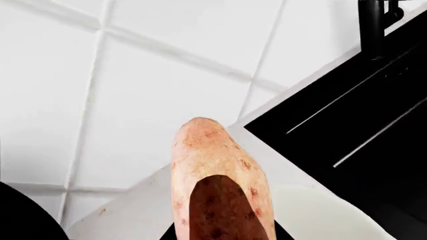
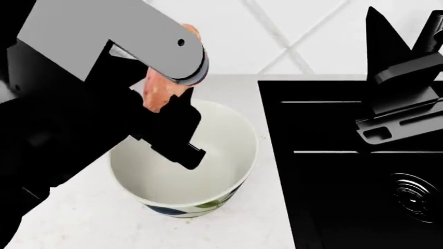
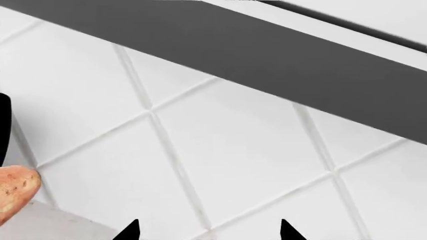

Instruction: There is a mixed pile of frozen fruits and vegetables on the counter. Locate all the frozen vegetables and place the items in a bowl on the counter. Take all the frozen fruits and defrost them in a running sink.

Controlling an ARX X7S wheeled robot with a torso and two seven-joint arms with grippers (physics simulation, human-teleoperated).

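Observation:
My left gripper (image 2: 165, 101) is shut on the pinkish-orange speckled sweet potato (image 2: 159, 89) and holds it above the back left rim of the white bowl (image 2: 221, 155). In the left wrist view the sweet potato (image 1: 213, 155) sticks out from between the jaws, with the bowl's rim (image 1: 320, 210) below it. Its tip also shows in the right wrist view (image 3: 15, 192). My right gripper (image 2: 398, 111) hangs open and empty over the back of the black sink (image 2: 346, 171), facing the tiled wall. The corn cob, strawberry and halved citrus are out of view.
The bowl stands on the white counter (image 2: 83, 218), just left of the sink's edge. The sink's drain (image 2: 417, 196) is at the front right. The black tap (image 1: 372, 25) rises at the sink's back. A white tiled wall (image 2: 304, 31) closes the counter's far side.

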